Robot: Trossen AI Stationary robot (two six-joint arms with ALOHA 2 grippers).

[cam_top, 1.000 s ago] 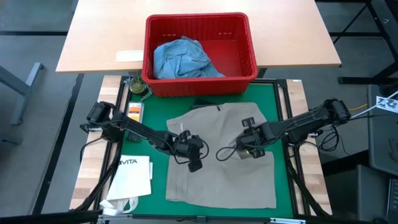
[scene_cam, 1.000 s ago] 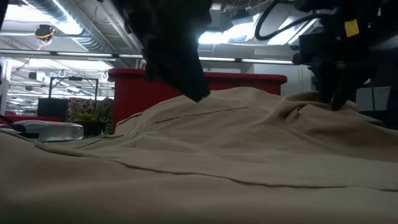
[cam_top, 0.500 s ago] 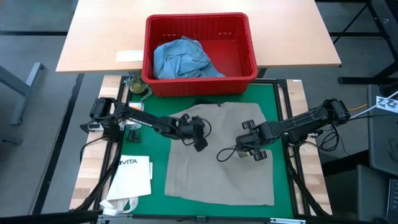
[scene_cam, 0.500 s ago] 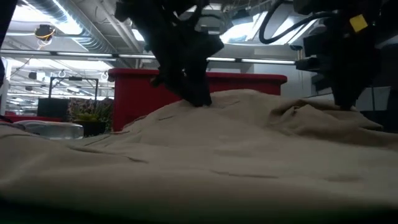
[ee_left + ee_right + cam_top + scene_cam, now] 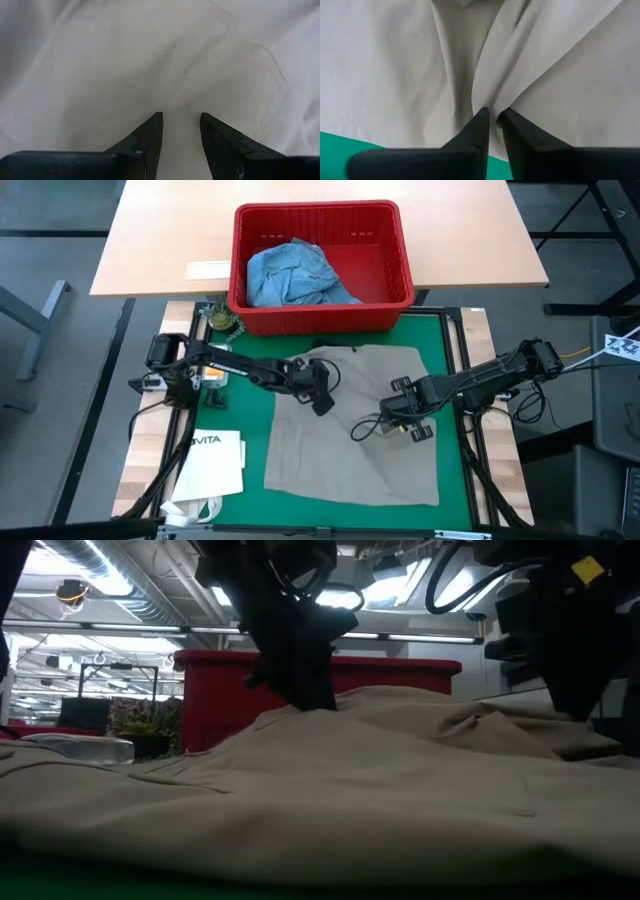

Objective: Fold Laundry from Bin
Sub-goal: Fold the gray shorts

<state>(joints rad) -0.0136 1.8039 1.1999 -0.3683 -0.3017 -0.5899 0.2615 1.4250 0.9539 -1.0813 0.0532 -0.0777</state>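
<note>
Right wrist view: the right pincer is clamped on a fold of the khaki-tan garment beneath it.

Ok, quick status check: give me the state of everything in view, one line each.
Khaki garment: spread on the green mat, rumpled.
Blue denim garment: bunched inside the red bin.
Left end effector: open, fingers apart on the khaki fabric.
Right end effector: pinching a raised khaki fold.
White VITA bag: lying flat on the left part of the mat.
</note>
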